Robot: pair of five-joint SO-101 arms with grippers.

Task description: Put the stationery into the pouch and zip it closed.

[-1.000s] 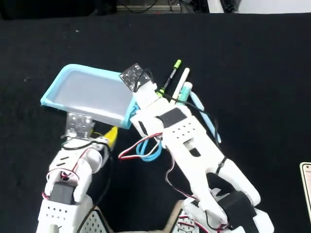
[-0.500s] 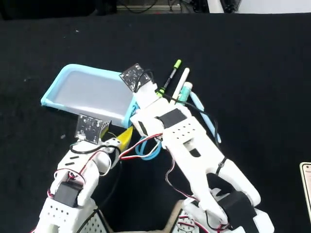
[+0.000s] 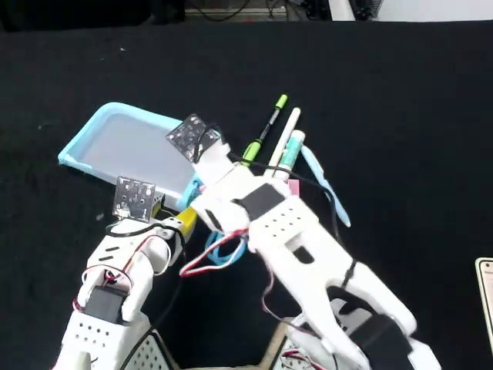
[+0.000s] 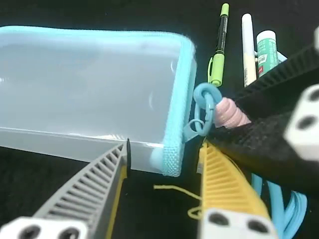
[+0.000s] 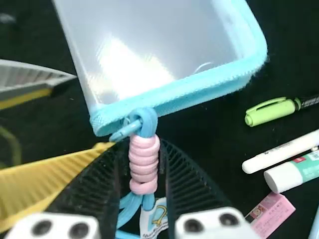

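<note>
The translucent pouch (image 3: 127, 150) with a light blue zipper edge lies flat at the left. My right gripper (image 5: 142, 149) sits at the pouch's near right corner, shut on the pink coil (image 5: 143, 164) hanging from the zipper pull (image 4: 205, 107). My left gripper (image 4: 165, 149) is open, its grey finger (image 4: 99, 184) and yellow finger (image 4: 224, 184) straddling the same corner of the pouch (image 4: 89, 84). A green pen (image 3: 262, 131), a white pen (image 3: 286, 131), a glue stick (image 3: 289, 154) and a pink eraser (image 5: 271, 211) lie on the cloth right of the pouch.
A blue cord loop (image 3: 219, 247) trails beneath the right arm. A thin light blue item (image 3: 323, 185) lies beside the glue stick. A pale card (image 3: 485, 285) sits at the right edge. Black cloth stretches bare to the far and right sides.
The right arm has swung left with the zipper pull, and the pouch shifted slightly left with it. The left gripper moved in toward the pouch's near right corner.
</note>
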